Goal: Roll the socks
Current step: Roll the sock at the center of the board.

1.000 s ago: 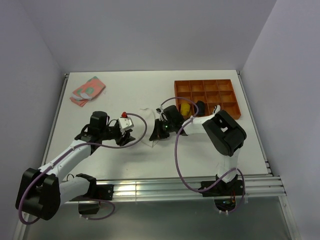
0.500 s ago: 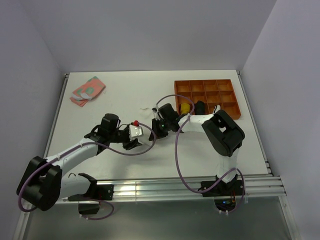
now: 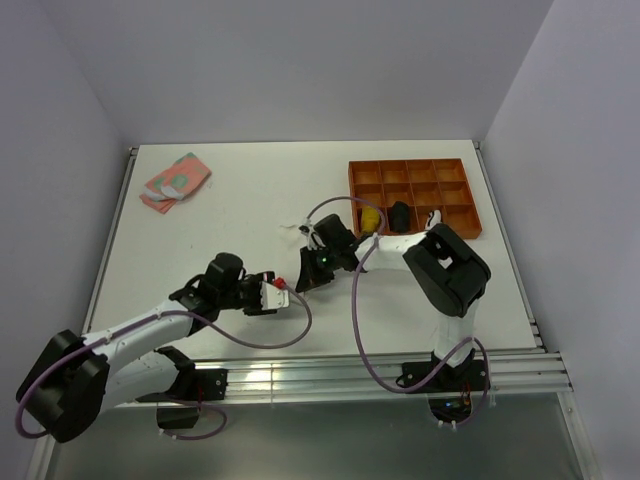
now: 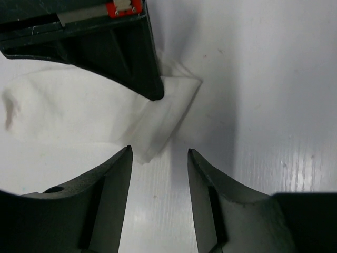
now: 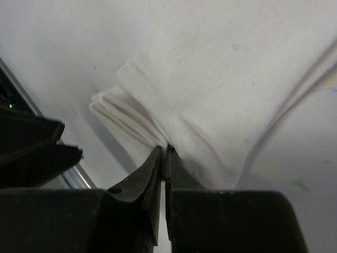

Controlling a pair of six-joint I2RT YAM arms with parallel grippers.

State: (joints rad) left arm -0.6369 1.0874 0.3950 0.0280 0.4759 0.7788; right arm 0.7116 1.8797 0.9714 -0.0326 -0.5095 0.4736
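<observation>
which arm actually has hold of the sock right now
The right gripper: its jaws are shut on the white sock at its folded edge. The left gripper has its jaws open, gripping nothing.

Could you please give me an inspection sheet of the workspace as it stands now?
Surface: white table, with a few faint marks in the wrist views.
Job's things: one white sock lying on the table, its folded end pinched; no striped sock seen.
Clutter: pink-and-green cloth far left; orange compartment tray far right, holding a yellow item and a black item.
Grippers: right tool shut on the sock; left tool open, facing the sock's end.
Cables: purple cables loop from both arms.
Surroundings: plain walls; metal rail at the near edge.
</observation>
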